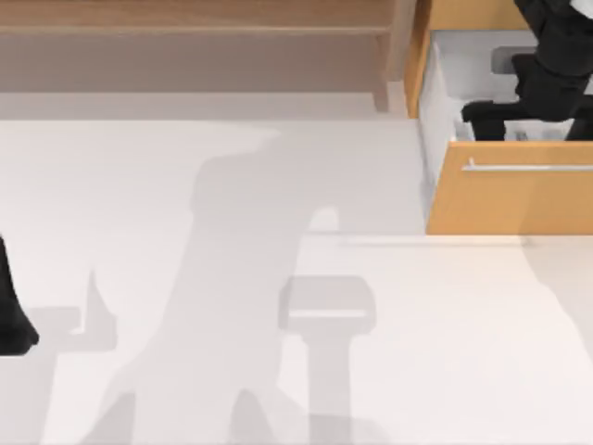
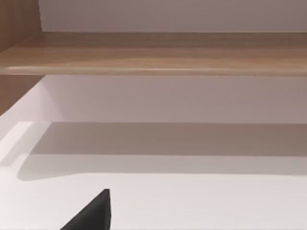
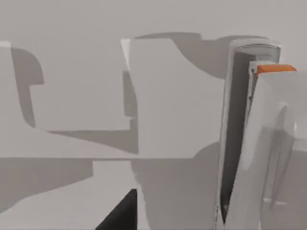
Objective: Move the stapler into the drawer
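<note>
Wood drawer (image 1: 510,199): stood pulled open at the desk's back right, silver bar handle (image 1: 528,168) facing front, white inside in plain sight from the top view.
Stapler (image 3: 249,143): pale grey-white w/ an orange tab (image 3: 273,69) at one end; seen close in the right wrist view against white surfaces that I took for the drawer's inside. Whether it lay on the drawer floor or hung just above it, couldn't tell.
Right hand (image 1: 523,120): reached down inside the open drawer, behind its front panel. Couldn't tell whether it was holding the stapler or had let go.
Left hand (image 1: 11,320): parked at the desk's left edge, well apart from the drawer; open or closed, couldn't tell.
Desk (image 1: 185,278): white, only shadows across it in the top view.
Shelf (image 1: 185,46): brown wood, along the back left, not involved.
Progress, as judged: carry appeared done, since the stapler was w/ the right hand in the drawer, approx. at the drop spot.
Left to do, as judged: confirm release, then lift the right arm out w/o knocking the drawer walls. The task asks for no closing of the drawer.
</note>
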Available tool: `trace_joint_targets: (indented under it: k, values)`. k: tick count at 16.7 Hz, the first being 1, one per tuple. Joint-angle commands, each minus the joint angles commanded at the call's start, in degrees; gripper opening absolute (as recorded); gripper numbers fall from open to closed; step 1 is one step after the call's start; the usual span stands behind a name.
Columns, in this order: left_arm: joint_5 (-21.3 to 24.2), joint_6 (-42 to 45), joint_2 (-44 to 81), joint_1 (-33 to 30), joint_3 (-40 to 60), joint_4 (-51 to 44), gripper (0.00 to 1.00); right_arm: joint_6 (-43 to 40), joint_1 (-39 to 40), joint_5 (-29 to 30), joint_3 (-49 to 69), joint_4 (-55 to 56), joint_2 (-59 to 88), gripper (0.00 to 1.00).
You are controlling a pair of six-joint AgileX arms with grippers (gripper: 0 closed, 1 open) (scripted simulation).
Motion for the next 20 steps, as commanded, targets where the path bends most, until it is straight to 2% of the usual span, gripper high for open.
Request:
trace_joint_targets:
  k: [8,11,15,20]
  values:
    - [0.0,0.0,0.0,0.0,0.0,0.0,1.0,0.0,0.14,0.0,0.01,-0.01,0.0,1.0]
    - [0.0,0.0,0.0,0.0,0.0,0.0,1.0,-2.33,0.16,0.52,-1.31,1.22,-2.21,1.0]
    - [0.0,0.0,0.0,0.0,0.0,0.0,1.0,-10.67,0.67,1.94,-6.68,6.75,-10.47,1.0]
    - [0.0,0.0,0.0,0.0,0.0,0.0,1.0,-26.26,5.01,3.5,-19.15,19.71,-24.56,1.0]
